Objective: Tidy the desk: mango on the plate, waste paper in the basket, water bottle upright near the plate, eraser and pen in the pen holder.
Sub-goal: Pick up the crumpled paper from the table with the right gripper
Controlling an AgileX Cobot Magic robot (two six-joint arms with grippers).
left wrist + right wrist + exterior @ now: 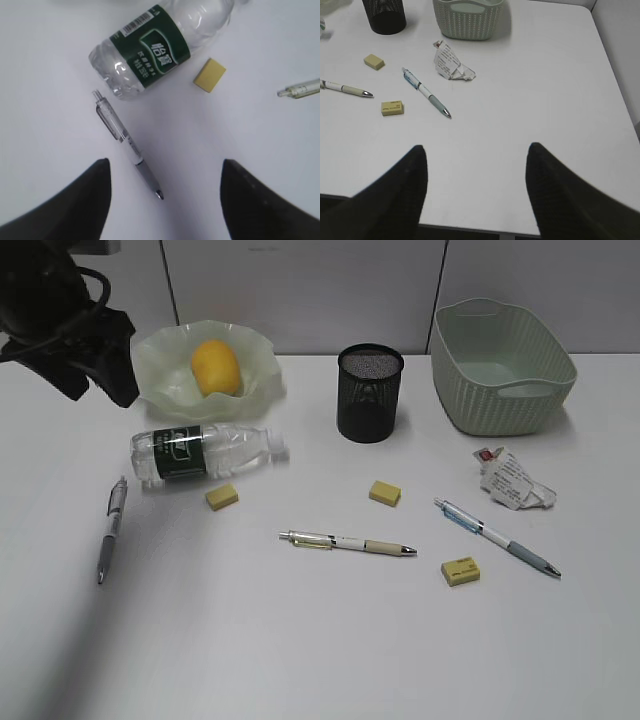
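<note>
Water bottle (205, 452) lying beside eraser (222, 496); left pincer (165, 200), right pincer (476, 190) both agape, empty.

water bottle (150, 50) label — barcode, white script unreadable | waste paper (451, 64) — print illegible

The white bench (300, 640) carries a ruffled plate (255, 365), a lying water bottle (205, 453), mesh pen holder (370, 395), basket (500, 390), waste paper (510, 480), three pens and three erasers.
</note>
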